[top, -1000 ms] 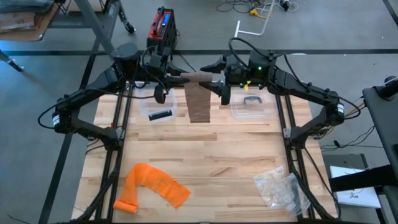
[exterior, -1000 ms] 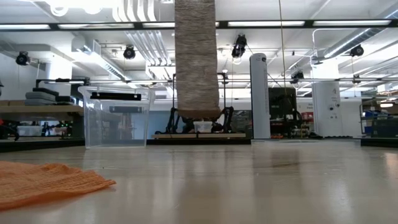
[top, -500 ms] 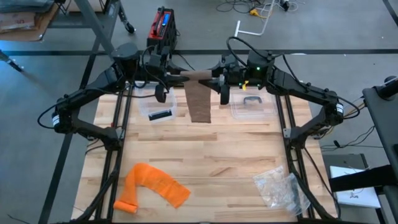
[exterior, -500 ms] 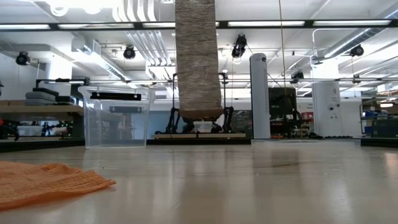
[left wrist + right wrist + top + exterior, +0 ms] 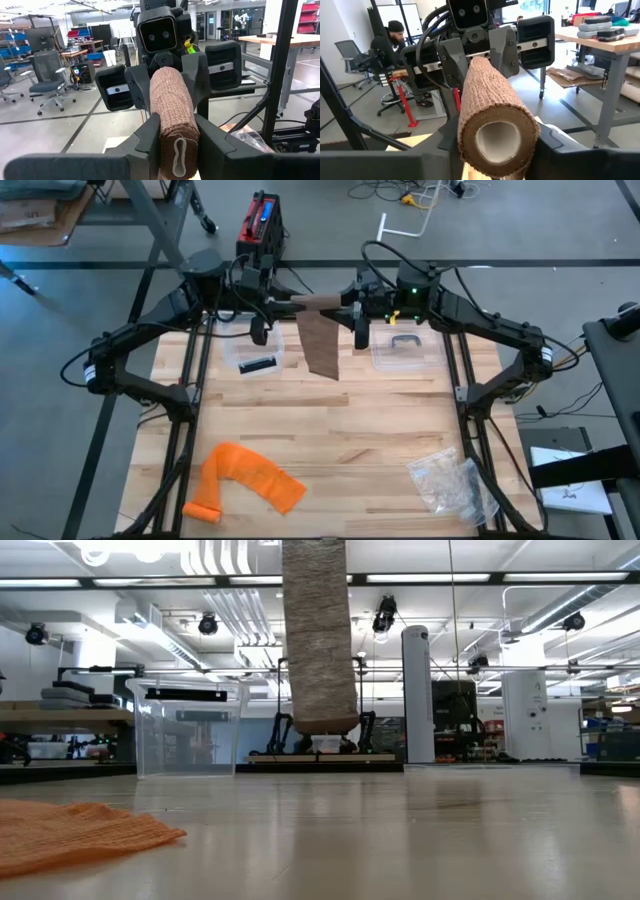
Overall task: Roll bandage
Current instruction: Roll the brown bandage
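Bandage roll point(image 5: 492, 107): brown ribbed cloth, matt. Table point(image 5: 330, 430): pale wood planks. Bin point(image 5: 185, 727): clear glossy plastic. Orange cloth point(image 5: 245, 477): mesh weave.

Brown bandage point(image 5: 320, 340) roll aloft (loose tail hanging, tilted)

Left hand point(image 5: 292, 306) clamped, right hand point(image 5: 342, 307) part open, facing each other

On the wooden table point(image 5: 330, 430) we see two clear plastic boxes at its far edge: one point(image 5: 255, 358) holding a dark item, the other point(image 5: 404, 350) with a dark handle. An orange mesh cloth point(image 5: 245, 480) lies at the table's near left corner, and what may be a crumpled clear bag point(image 5: 450, 482) at the near right.
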